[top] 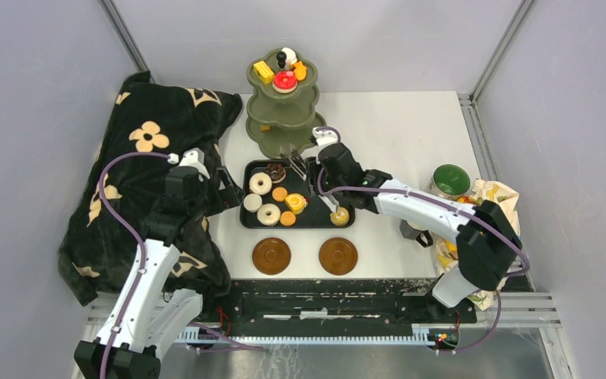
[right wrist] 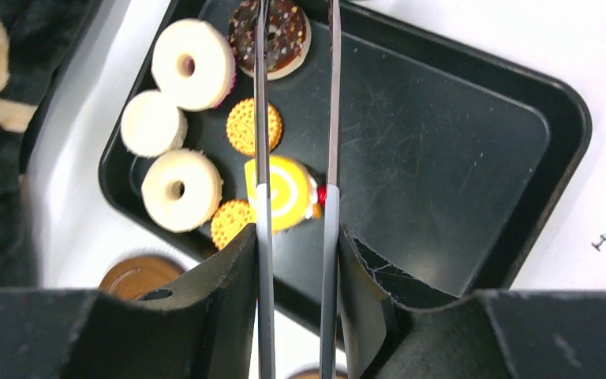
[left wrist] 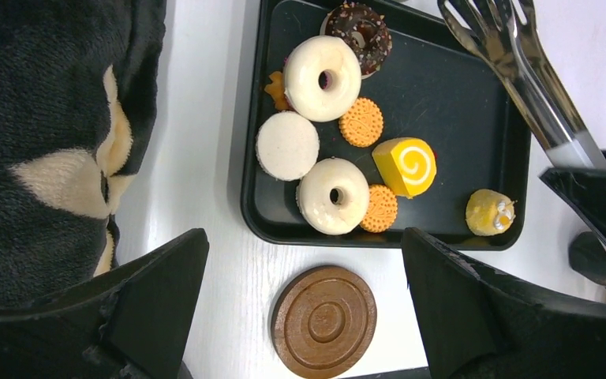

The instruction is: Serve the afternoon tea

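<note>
On the black tray (top: 316, 221), mid-table: chocolate donut (left wrist: 357, 35), two white donuts (left wrist: 323, 77) (left wrist: 333, 196), white round cake (left wrist: 287, 145), two cookies (left wrist: 361, 121) (left wrist: 379, 208), yellow swirl roll (left wrist: 405, 166) and a small yellow cake (left wrist: 489, 212) at the near right corner.

Right gripper (right wrist: 296, 260): jaws clamped on the handle end of the metal tongs (right wrist: 261, 118). The tong arms are apart and nothing is between them. They run above the swirl roll toward the chocolate donut; height over the tray is unclear.

Left gripper (left wrist: 304, 237): jaws spread wide, empty, over the tray's near left edge.

Olive-green stand (top: 282, 106) sits just behind the tray. A yellow cake (top: 263, 73) and a red cake (top: 285, 81) are on the top tier; a small yellow piece is on one of the lower tiers.

Two brown saucers (top: 271, 256) (top: 338, 255) are side by side just in front of the tray, both bare. One green mug (top: 450, 180) is far right, well apart from them.

Black floral cloth (top: 142, 181) lies at left.
</note>
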Controlling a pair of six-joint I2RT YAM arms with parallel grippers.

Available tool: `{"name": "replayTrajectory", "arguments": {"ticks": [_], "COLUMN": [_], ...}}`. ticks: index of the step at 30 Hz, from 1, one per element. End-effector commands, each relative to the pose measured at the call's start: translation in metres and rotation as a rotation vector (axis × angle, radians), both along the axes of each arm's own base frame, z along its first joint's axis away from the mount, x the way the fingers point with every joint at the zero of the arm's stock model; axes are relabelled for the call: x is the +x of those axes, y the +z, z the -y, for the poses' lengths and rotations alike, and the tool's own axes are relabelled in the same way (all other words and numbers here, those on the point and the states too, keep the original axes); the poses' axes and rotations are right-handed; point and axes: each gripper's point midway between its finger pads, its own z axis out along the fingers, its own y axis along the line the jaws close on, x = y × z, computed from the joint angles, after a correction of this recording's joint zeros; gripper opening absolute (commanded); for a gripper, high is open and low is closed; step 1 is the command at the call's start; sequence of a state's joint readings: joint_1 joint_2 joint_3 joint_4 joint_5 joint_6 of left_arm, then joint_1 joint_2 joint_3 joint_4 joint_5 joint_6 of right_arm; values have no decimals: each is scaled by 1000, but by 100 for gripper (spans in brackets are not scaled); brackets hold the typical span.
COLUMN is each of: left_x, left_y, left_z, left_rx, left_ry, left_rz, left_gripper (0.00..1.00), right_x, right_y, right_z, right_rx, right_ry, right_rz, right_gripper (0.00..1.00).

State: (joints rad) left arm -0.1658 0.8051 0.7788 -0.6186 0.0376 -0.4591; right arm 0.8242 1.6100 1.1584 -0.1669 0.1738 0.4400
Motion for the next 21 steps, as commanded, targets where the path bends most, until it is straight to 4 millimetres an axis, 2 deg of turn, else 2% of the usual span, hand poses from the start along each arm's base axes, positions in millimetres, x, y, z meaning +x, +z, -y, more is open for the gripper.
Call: {"name": "replayTrajectory", "arguments": {"ticks": [1, 7, 14, 21], "left_x": [12, 14, 12, 8], "left_y": [28, 33, 31, 23], "left_z": [-8, -7, -10, -9], "left_rx": [58, 55, 58, 45], "left_ry": [9, 7, 25, 28], "left_rz": [96, 94, 96, 81], "left_gripper": [99, 99, 99, 99], "right_x": [-26, -60, -65, -56], "right_y": [25, 31, 27, 19], "right_z": [-1, -21, -36, -36], "right_rx": [74, 173, 237, 214], "right_ry": [81, 238, 225, 187], "right_rz": [-16, -135, -232, -232], "right_gripper": [43, 45, 45, 47]}}
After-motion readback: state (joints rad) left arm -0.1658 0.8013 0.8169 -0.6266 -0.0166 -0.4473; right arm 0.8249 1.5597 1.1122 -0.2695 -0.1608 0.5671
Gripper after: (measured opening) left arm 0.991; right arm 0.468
